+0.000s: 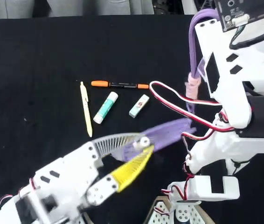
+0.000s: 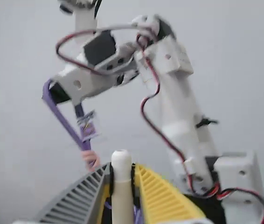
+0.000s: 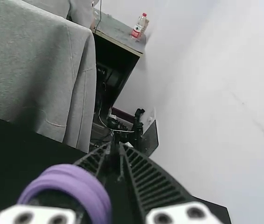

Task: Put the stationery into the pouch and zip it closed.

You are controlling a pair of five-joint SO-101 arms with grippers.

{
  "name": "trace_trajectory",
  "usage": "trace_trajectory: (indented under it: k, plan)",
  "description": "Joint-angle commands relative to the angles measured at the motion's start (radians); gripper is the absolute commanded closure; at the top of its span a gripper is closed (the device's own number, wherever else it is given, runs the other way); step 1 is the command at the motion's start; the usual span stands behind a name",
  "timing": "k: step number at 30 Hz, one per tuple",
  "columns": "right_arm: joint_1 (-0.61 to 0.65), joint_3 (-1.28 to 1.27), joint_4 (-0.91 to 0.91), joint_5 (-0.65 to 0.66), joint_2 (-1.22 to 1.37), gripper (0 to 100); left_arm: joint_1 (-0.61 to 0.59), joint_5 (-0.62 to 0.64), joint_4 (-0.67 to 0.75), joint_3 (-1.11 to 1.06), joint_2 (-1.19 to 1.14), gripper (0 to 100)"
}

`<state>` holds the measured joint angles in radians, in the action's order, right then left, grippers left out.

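The black worktop (image 1: 29,46) carries a pen (image 1: 86,109), marker (image 1: 119,85), glue stick (image 1: 106,108) and eraser (image 1: 139,106) (grey fabric (image 3: 29,70) and a white wall (image 3: 216,93) behind). The left gripper (image 1: 145,143) clamps a white stick (image 2: 121,182); the right gripper (image 3: 115,145) pinches the purple pouch (image 1: 169,131) aloft.

Black surface (image 1: 29,56). Grey cloth (image 3: 29,60) hangs beside dark shelf (image 3: 111,70), bottle (image 3: 139,25) on top. White wall (image 3: 216,93).

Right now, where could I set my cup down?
The wide bare table left of the yellow pen, and the strip beyond the orange marker. Crowded: the middle and right, around the pouch, the white stick, left arm and right arm.
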<state>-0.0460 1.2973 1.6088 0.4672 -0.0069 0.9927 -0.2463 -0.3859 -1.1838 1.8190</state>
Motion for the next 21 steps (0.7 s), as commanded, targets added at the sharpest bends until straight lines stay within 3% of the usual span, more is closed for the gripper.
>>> trace_trajectory:
  k: [1,5,8,15,17,21]
  plan:
    - [0.003,0.005,-0.025,0.006,-0.002,98.7,-0.147,0.077,-0.109,0.018,0.0,95]
    - [0.003,0.004,-0.026,0.006,-0.002,98.7,-0.176,0.138,-0.287,0.122,-0.003,82]
    - [0.003,0.004,-0.026,0.008,-0.002,98.7,-0.166,0.146,-0.393,0.214,-0.003,82]
    - [0.003,0.002,-0.025,0.008,-0.002,98.7,-0.166,0.147,-0.482,0.472,-0.003,82]
    - [0.003,0.004,-0.023,0.008,-0.002,98.7,-0.223,0.147,-0.509,0.533,-0.003,82]
    - [0.003,0.004,-0.023,0.008,-0.002,98.7,-0.446,0.172,-0.532,0.529,-0.026,82]
